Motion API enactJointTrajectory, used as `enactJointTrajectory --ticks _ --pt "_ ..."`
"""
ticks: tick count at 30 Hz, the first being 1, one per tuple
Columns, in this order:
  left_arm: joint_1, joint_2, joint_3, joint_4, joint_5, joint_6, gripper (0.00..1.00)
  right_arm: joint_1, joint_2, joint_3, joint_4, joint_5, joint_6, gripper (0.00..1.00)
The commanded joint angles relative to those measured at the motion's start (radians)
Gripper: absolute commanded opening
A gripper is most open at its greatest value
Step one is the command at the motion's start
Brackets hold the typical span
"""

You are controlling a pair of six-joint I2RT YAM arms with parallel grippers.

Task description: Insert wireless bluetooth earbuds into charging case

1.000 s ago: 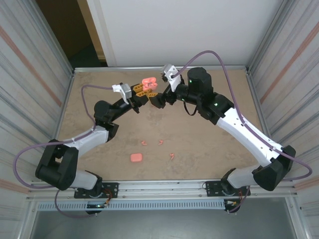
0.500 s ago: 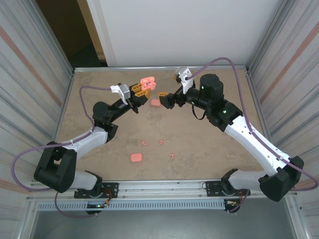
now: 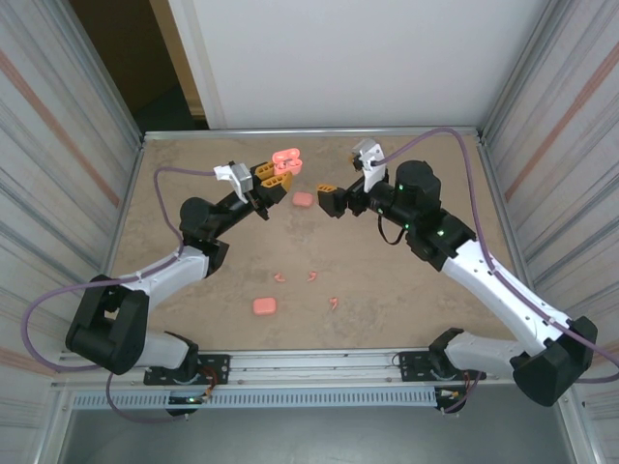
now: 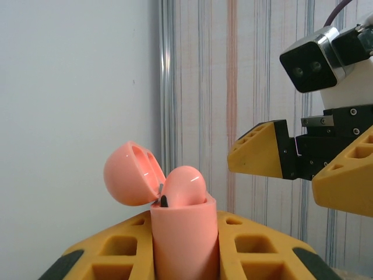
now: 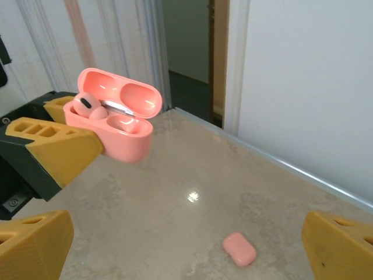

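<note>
One earbud [image 5: 87, 104] sits in a well of the open charging case [image 3: 286, 159], rounded head up and stem hidden inside. The case stands upright, its mouth facing up and the lid [image 4: 131, 172] tipped back. The left gripper [image 3: 280, 175] is clamped on the case body, above the table [image 3: 193, 208] at about 11 o'clock. A closed case [image 3: 302, 199] lies at 5 o'clock from it. At that closed case's 3 o'clock is the right gripper [image 3: 328, 198], jaws wide apart and holding nothing. Three loose earbuds [image 3: 313, 276] lie toward 6 o'clock, too small to tell which way they point.
</note>
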Motion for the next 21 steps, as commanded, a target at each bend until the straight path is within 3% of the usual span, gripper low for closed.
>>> enactJointTrajectory --ticks 1,8,21 --pt "-0.005 -0.029 -0.003 0.026 -0.012 0.023 0.00 -0.014 -0.035 -0.025 0.063 0.064 0.059 0.99" --pt "-0.005 -0.032 -0.007 0.028 -0.012 0.025 0.00 -0.042 -0.081 -0.127 0.121 0.167 0.170 0.99" --pt "-0.005 -0.030 -0.008 0.027 -0.012 0.029 0.00 -0.087 -0.061 -0.186 0.029 0.190 0.292 0.99"
